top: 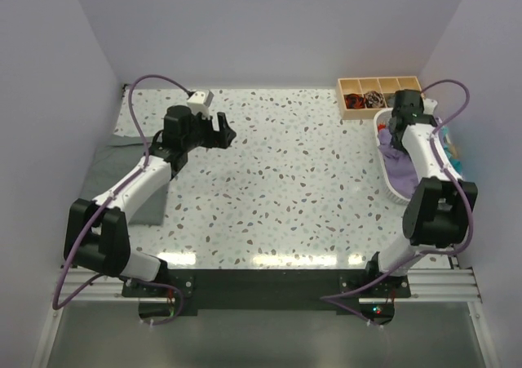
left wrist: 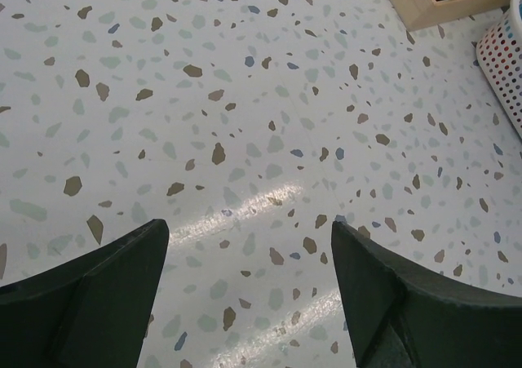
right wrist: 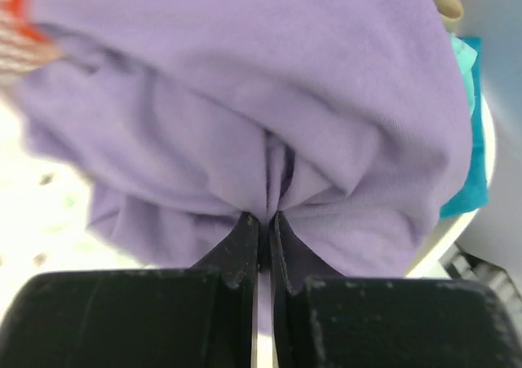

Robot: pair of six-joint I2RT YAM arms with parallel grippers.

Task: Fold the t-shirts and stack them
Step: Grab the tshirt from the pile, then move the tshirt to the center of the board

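Right pincer [right wrist: 265, 223]: jaws closed tight on a fold of the lavender t-shirt [right wrist: 245, 99], bunched just ahead of its tips; teal t-shirt [right wrist: 466, 131] to its right. Left pincer [left wrist: 249, 231]: jaws wide apart, holding nothing, table [left wrist: 245, 99] beneath; grey t-shirt [top: 110, 160] to its left

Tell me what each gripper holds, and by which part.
Right gripper: shut on the lavender t-shirt, pinching a bunched fold; which part of the shirt is unclear. Left gripper: open, holding nothing.

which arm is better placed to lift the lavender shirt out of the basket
Right. The right gripper is shut on the lavender t-shirt in the white basket; the left gripper hangs open over the table.
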